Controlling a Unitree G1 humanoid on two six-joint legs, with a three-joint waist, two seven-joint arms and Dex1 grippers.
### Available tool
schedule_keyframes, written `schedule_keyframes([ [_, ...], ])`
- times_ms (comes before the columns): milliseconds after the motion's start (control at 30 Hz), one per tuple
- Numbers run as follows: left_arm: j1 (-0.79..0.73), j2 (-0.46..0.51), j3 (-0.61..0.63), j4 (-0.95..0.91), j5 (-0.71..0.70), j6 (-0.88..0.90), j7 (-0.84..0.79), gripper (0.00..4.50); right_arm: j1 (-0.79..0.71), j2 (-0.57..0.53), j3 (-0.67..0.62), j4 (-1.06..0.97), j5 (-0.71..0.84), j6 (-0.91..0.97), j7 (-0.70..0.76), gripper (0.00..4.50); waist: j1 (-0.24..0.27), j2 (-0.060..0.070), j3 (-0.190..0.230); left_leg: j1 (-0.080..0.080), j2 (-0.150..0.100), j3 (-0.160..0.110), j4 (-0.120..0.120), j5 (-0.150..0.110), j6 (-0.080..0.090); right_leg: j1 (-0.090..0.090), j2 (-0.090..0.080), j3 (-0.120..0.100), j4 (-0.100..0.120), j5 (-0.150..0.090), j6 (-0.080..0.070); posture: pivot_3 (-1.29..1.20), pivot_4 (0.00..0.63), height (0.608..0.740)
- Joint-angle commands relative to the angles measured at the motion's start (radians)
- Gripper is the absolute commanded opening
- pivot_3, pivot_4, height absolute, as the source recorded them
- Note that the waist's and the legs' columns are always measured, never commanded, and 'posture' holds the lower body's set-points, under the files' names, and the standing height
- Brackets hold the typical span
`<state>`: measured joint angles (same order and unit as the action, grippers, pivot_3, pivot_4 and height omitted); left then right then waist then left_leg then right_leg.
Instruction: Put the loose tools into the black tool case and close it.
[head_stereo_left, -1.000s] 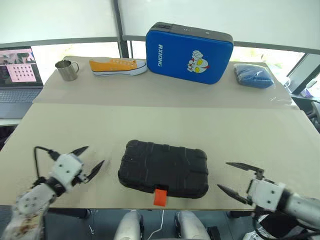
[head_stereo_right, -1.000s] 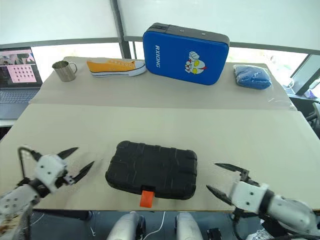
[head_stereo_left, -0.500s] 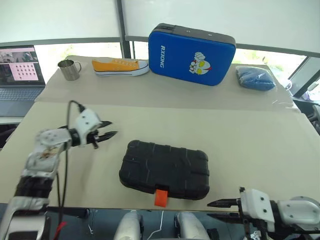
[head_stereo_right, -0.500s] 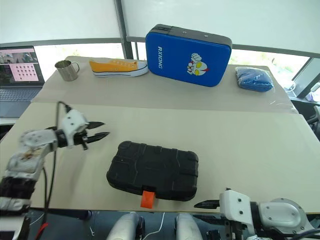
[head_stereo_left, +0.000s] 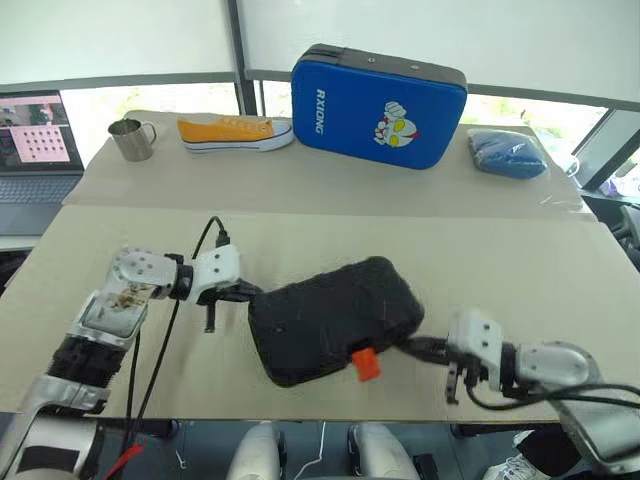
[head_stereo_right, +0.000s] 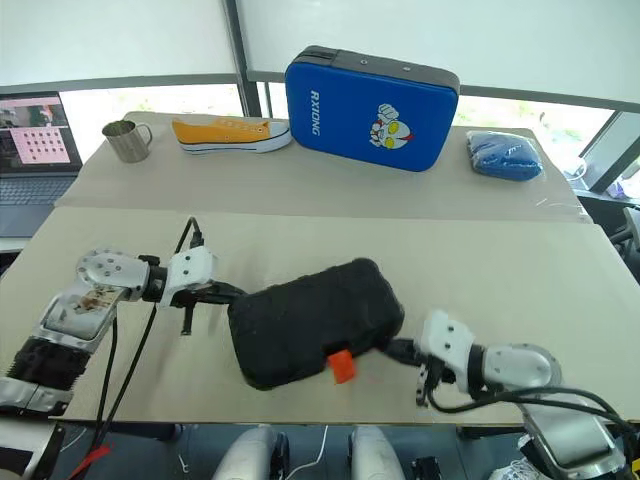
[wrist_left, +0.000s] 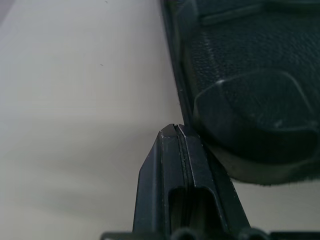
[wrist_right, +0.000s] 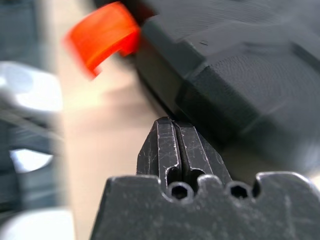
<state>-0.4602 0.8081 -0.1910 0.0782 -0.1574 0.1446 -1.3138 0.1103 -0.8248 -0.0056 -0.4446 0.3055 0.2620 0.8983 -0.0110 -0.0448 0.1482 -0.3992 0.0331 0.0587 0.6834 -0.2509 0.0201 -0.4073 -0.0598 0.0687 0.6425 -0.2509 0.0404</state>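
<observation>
Left hand (head_stereo_left: 243, 292): clenched, fingers pressed flat together, holding nothing; tip against the case's left end.
Right hand (head_stereo_left: 420, 347): likewise clenched and empty, tip at the case's right end, just beside the latch.
Black tool case (head_stereo_left: 335, 318): shut, skewed on the near part of the tabletop (head_stereo_left: 500, 260) between both hands, orange latch (head_stereo_left: 365, 363) facing the front edge.
Handling: a rigid moulded shell, probably fairly heavy if filled; the textured skin should give some friction, but rounded corners could slip off narrow fingertips.
Where to hold: pushing at opposite ends suits it; for opening, the latch and the lid's front lip look best.
Beyond: blue padded case (head_stereo_left: 380, 103), yellow shoe (head_stereo_left: 236, 132), metal mug (head_stereo_left: 131, 139) at the far side.
</observation>
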Motion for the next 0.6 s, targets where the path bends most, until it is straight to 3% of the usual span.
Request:
schedule_keyframes([
  [33, 0.01, 0.017, 0.022, -0.063, -0.02, 0.008, -0.007, 0.04, 0.018, -0.019, -0.051, -0.014, -0.001, -0.015, 0.01, 0.0, 0.008, 0.0, 0.0, -0.001, 0.0, 0.0, 0.0, 0.0, 0.0, 0.0, 0.0, 0.0, 0.0, 0.0, 0.0, 0.0, 0.15, 0.739],
  [233, -0.187, -0.016, 0.076, -0.072, -0.131, 0.216, -0.005, 0.04, 0.082, -0.04, -0.147, -0.086, 0.119, 0.041, 0.069, 0.0, 0.025, 0.0, 0.001, -0.003, -0.001, 0.001, 0.002, 0.0, 0.0, 0.0, 0.001, -0.002, 0.0, 0.0, 0.0, 0.0, 0.15, 0.739],
  [367, -0.275, -0.047, 0.013, -0.164, -0.205, 0.335, -0.073, 0.04, 0.097, -0.042, -0.188, -0.166, 0.262, 0.135, 0.09, 0.0, 0.022, 0.0, 0.0, -0.005, -0.001, -0.001, 0.005, 0.0, 0.001, 0.0, 0.001, -0.003, -0.001, 0.001, 0.002, 0.0, 0.15, 0.739],
  [600, -0.239, -0.116, -0.236, -0.146, -0.011, 0.117, -0.122, 0.04, 0.054, -0.019, -0.046, -0.201, 0.211, 0.139, 0.082, 0.0, 0.012, 0.001, 0.001, -0.004, -0.002, -0.003, 0.005, -0.001, 0.002, 0.001, 0.002, -0.001, 0.0, 0.0, 0.002, 0.0, 0.15, 0.739],
])
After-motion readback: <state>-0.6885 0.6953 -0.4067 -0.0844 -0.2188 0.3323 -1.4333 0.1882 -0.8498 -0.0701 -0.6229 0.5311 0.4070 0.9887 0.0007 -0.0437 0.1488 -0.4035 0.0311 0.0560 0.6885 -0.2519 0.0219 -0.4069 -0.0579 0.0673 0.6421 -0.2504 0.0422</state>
